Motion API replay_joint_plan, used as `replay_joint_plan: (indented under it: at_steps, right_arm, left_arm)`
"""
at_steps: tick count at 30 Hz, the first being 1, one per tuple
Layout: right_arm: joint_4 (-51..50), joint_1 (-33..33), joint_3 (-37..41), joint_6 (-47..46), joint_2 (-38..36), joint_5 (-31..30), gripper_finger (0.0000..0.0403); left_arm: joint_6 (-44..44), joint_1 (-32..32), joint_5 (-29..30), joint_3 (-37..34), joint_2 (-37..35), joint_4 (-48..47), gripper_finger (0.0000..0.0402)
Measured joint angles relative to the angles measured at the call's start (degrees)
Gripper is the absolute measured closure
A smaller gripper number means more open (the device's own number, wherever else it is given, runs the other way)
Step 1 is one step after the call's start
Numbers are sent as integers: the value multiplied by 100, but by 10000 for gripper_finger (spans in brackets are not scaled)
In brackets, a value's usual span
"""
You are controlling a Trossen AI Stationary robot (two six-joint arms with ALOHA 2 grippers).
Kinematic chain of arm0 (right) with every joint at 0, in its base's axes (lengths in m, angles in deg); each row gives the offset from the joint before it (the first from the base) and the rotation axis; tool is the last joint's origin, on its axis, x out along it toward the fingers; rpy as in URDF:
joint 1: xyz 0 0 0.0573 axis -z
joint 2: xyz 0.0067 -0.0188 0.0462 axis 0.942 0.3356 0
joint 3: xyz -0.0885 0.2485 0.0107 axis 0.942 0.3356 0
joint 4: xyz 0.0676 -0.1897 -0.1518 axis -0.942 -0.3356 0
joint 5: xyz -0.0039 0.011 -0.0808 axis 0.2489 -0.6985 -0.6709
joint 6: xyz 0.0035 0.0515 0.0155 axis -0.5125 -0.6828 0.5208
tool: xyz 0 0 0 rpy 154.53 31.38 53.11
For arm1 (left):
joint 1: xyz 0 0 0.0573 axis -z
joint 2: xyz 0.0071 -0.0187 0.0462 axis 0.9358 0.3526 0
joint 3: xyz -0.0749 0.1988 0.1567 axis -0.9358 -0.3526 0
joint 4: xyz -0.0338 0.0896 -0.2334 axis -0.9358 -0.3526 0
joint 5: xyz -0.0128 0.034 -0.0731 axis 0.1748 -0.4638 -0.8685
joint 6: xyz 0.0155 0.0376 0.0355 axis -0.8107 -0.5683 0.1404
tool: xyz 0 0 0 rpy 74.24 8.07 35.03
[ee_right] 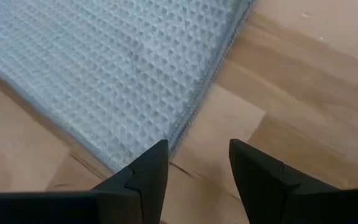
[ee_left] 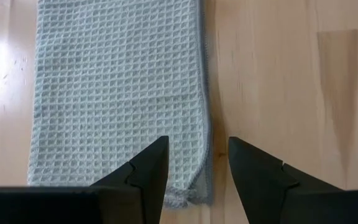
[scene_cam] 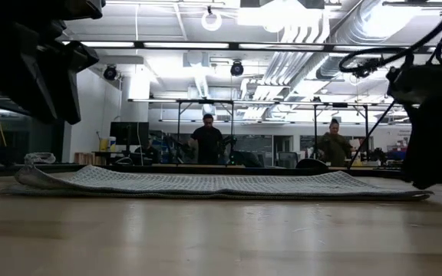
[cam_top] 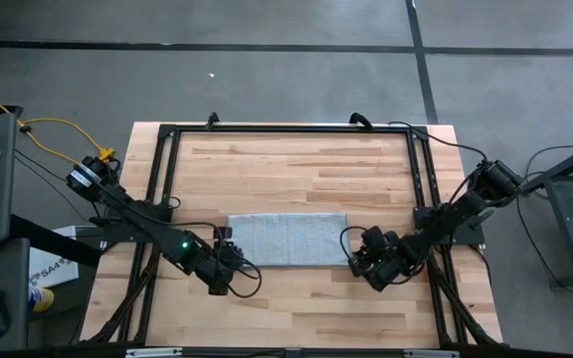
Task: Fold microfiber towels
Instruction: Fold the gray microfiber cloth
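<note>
Item: microfiber towel (cam_top: 287, 240), pale grey-blue, waffle-ribbed; lies flat at mid-bench as a long rectangle (apparently folded once already, the doubled edge showing at its near corner in the left wrist view). Support: wooden bench (cam_top: 296, 159), bare around the cloth.

Left gripper (ee_left: 197, 171): fingers apart, straddling the towel's hemmed corner at its left end, well above the cloth.

Right gripper (ee_right: 197, 165): fingers apart, poised just off the corner at the right end, over bare wood beside the hem.

Risks, as judged: the right gripper may close on wood and miss the hem; the left may catch only the upper layer, so the fold separates; uneven lifts would skew the edges.
</note>
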Motion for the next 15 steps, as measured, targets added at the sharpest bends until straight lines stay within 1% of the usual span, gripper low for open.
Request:
replay_joint_plan:
  at_steps: [2, 11, 15]
  right_arm:
    - [167, 0, 149, -43, 0, -2, 239]
    - [960, 54, 554, -261, -7, -514, 239]
    - [1052, 179, 582, -283, -7, -581, 239]
  left_arm:
    - [0, 0, -63, 0, 0, 5, 238]
    - [2, 0, -66, 0, 0, 29, 238]
    - [2, 0, -66, 2, 0, 40, 238]
